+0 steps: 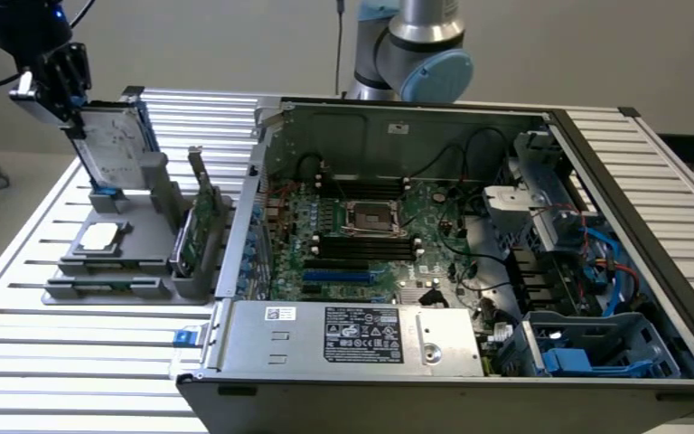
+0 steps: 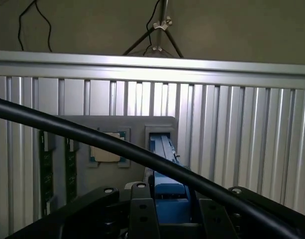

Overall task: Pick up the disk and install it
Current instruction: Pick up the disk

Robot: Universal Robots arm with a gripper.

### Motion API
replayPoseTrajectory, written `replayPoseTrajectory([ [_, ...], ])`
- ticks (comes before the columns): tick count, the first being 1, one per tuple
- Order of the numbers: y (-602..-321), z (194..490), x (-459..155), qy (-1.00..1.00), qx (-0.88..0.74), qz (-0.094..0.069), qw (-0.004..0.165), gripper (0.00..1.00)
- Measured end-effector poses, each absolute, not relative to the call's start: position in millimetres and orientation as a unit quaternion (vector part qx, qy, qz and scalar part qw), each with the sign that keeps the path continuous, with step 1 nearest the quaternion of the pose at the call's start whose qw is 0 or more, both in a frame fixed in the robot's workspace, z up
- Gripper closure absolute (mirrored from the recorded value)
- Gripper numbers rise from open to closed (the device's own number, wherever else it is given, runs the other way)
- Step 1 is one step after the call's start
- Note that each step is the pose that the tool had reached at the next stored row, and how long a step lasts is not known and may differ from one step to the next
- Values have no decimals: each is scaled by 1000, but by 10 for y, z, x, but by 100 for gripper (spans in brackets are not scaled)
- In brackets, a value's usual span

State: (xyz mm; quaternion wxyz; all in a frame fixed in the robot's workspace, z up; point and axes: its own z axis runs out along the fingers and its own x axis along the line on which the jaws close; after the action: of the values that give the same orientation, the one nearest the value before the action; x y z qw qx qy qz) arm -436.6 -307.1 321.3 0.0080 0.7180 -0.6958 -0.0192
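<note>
The fingers (image 1: 72,77) pinch the disk (image 1: 118,145) top, tilted over the grey holder (image 1: 160,199). A chip (image 1: 98,237) and a green card (image 1: 209,212) sit in the holder. A black cable (image 2: 142,154) partly hides the disk.

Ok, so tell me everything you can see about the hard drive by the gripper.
The disk is a flat silver-grey metal hard drive with a white printed label and blue carrier rails. It stands on edge, slightly tilted, with its lower end at the slot of the grey holder on the ribbed aluminium table, at the exterior view's left. The gripper clamps its top end.
</note>
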Motion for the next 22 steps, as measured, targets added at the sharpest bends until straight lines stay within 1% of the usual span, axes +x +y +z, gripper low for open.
replayPoseTrajectory([
  [12,-3071,3648,-4270,-695,719,-19,8,67],
  [22,-3070,4101,-3922,-695,719,-23,11,67],
])
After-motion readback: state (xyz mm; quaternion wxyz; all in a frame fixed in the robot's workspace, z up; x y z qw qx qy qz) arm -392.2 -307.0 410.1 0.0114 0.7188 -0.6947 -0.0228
